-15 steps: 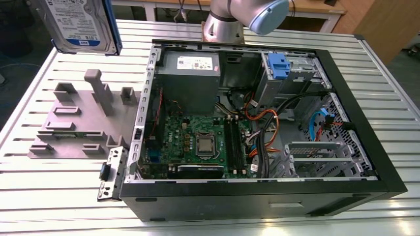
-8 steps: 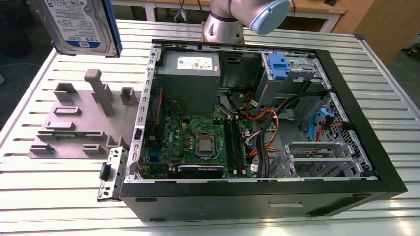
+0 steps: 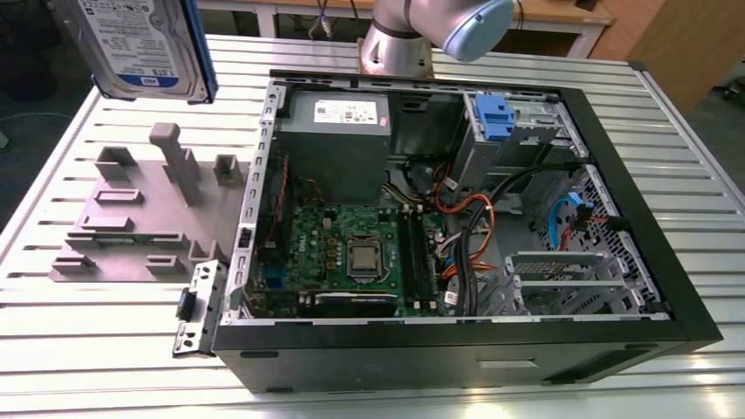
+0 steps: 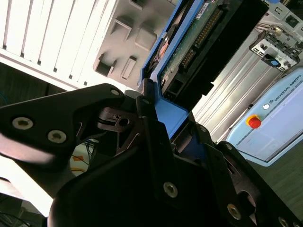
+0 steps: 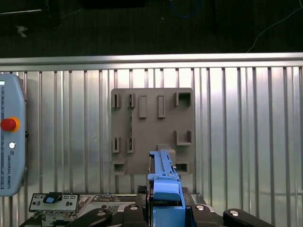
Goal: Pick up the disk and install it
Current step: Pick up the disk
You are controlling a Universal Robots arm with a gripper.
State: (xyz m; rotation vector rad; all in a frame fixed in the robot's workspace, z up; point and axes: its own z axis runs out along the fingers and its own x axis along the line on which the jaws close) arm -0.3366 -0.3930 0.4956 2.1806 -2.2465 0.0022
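The jaws are seen closed on the disk [image 3: 146, 39], clamped on its blue rail, as the second wrist view shows at the gripper [image 4: 166, 117]; the disk is held upright and clear of everything, high at the exterior view's left, with its labelled face turned to that camera and its circuit-board side shown in the second wrist view; it hangs above the ribbed metal table [image 3: 117, 336] and over the grey fixture plate [image 5: 151, 123], touching neither; the pickup is therefore judged to be done and the carrying part of the install to be in hand, since the disk is well apart from the open computer case [image 3: 634, 196] and nothing is yet seated in it; installation is judged to call for the disk to be brought across to the case, turned to match a drive bay, and slid in squarely on its rails, with the loose cables [image 3: 466, 209] and the power-supply box [image 3: 338, 122] kept clear; which bay is meant cannot be told, though a blue-fitted cage [image 3: 495, 118] and a bare metal cage [image 3: 559, 279] are both in sight; as to pose, the arm's base column [image 3: 402, 44] is seen at the far edge of the table, and the wrist is pointed straight down, so that the disk is viewed edge-on against the plate in the first wrist view, beside the teach pendant [image 5: 9, 142]
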